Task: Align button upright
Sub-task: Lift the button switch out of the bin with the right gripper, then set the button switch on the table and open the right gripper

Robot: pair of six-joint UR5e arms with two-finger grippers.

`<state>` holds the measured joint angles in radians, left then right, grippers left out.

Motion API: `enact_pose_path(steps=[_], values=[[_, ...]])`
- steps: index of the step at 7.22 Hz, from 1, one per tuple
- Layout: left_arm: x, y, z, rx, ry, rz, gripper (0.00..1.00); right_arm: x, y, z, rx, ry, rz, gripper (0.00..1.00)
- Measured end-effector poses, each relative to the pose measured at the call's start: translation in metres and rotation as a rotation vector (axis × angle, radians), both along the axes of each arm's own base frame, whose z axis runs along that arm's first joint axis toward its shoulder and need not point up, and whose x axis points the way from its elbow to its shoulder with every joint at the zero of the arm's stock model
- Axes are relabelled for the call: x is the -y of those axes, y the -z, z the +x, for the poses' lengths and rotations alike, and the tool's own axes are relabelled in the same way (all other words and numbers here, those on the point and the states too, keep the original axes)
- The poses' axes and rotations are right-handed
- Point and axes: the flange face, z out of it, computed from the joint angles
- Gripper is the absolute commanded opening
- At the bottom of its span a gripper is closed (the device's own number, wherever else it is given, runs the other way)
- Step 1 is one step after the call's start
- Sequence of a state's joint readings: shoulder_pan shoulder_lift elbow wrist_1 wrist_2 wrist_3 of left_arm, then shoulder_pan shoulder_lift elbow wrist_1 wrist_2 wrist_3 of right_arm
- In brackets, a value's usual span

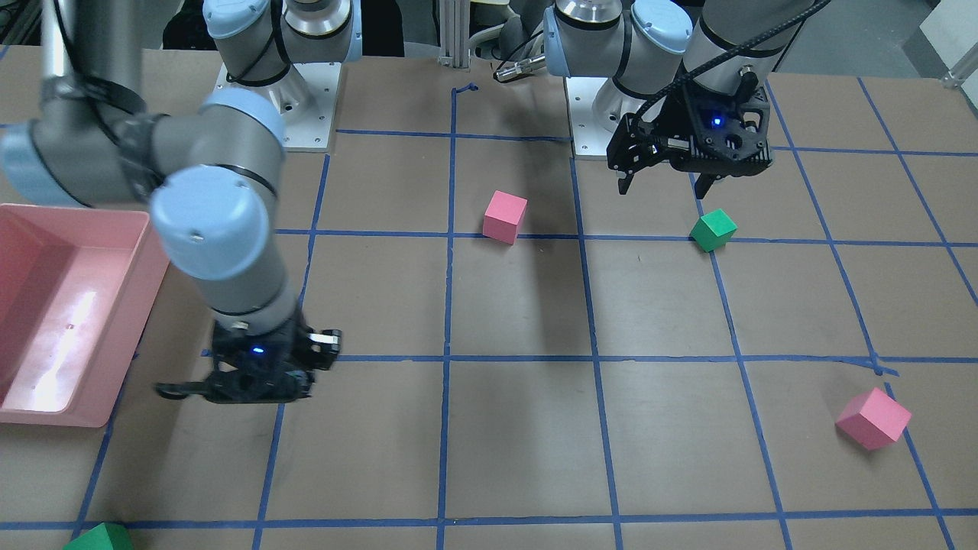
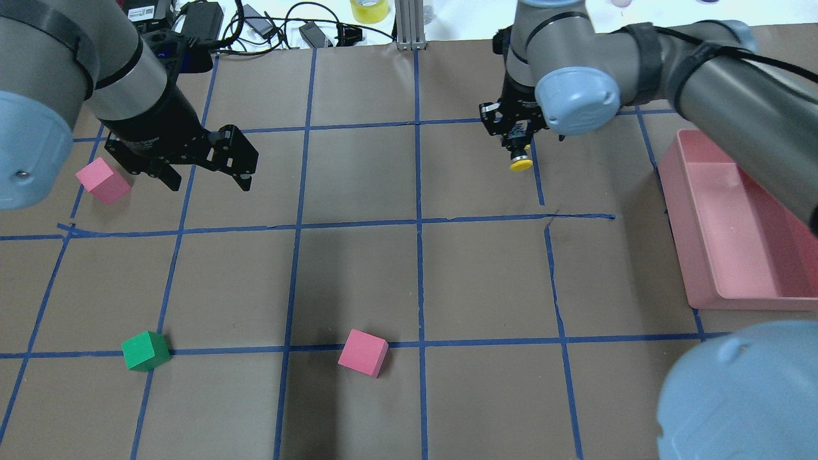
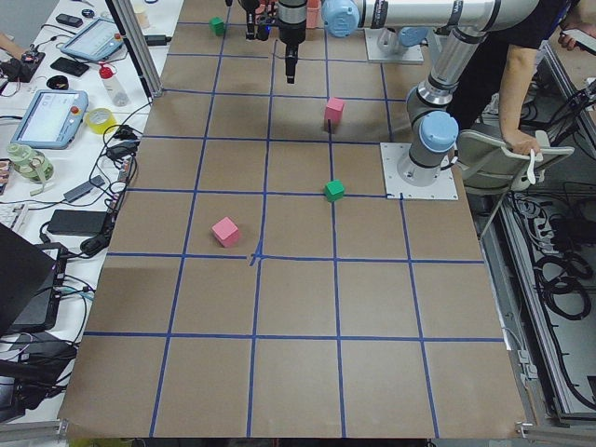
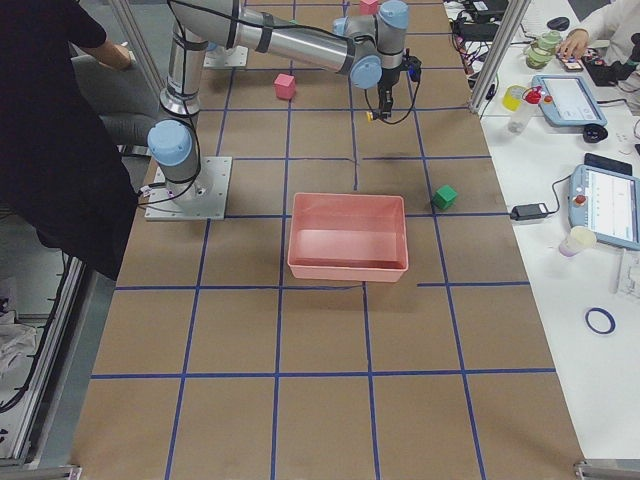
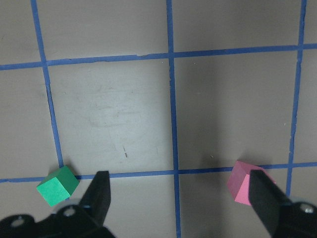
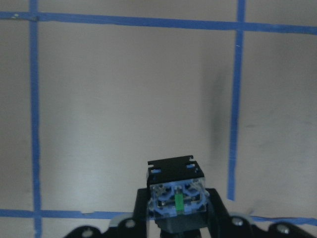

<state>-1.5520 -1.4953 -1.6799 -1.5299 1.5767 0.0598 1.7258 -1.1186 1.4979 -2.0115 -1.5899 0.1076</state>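
My right gripper [image 2: 519, 148] is shut on the button [image 2: 521, 160]. The yellow cap points away from the wrist, down toward the table. In the right wrist view the black and clear base block [image 6: 176, 191] faces the camera between the fingers. The yellow cap also shows in the exterior right view [image 4: 370, 116]. In the front-facing view the right gripper [image 1: 252, 382] hangs low over a blue tape line. My left gripper [image 2: 204, 176] is open and empty, hovering above the table. Its fingers [image 5: 101, 193] frame table and a pink cube in the left wrist view.
A pink bin [image 2: 735, 300] stands to the right of the right gripper. One pink cube [image 2: 102, 181] lies by the left gripper and another [image 2: 363, 352] near the front middle. A green cube [image 2: 146, 351] lies front left. Another green cube [image 1: 99, 538] lies at the far edge.
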Motion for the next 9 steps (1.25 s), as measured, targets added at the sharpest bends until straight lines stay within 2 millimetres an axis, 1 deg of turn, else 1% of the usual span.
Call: enact_pose_path(steps=[2, 3, 4, 7, 8, 9], values=[[0.0, 0.0, 0.0, 0.001, 0.0, 0.0, 1.0, 0.009, 0.026, 0.061, 0.056, 0.027, 0.018, 0.0], [-0.001, -0.001, 0.0, 0.002, 0.0, -0.001, 1.0, 0.012, 0.037, 0.083, 0.064, 0.043, 0.021, 0.0], [-0.001, -0.001, 0.0, 0.002, 0.0, -0.001, 1.0, 0.014, 0.049, 0.1, 0.069, 0.058, 0.016, 0.0], [-0.001, -0.001, 0.0, 0.002, 0.0, -0.001, 1.0, 0.013, 0.084, 0.134, 0.082, 0.075, 0.0, 0.0], [-0.001, -0.001, 0.0, 0.001, 0.0, -0.001, 1.0, 0.012, 0.092, 0.14, 0.084, 0.077, 0.001, 0.0], [-0.001, -0.001, 0.0, 0.001, 0.0, -0.002, 1.0, 0.011, 0.098, 0.144, 0.092, 0.078, 0.008, 0.2]])
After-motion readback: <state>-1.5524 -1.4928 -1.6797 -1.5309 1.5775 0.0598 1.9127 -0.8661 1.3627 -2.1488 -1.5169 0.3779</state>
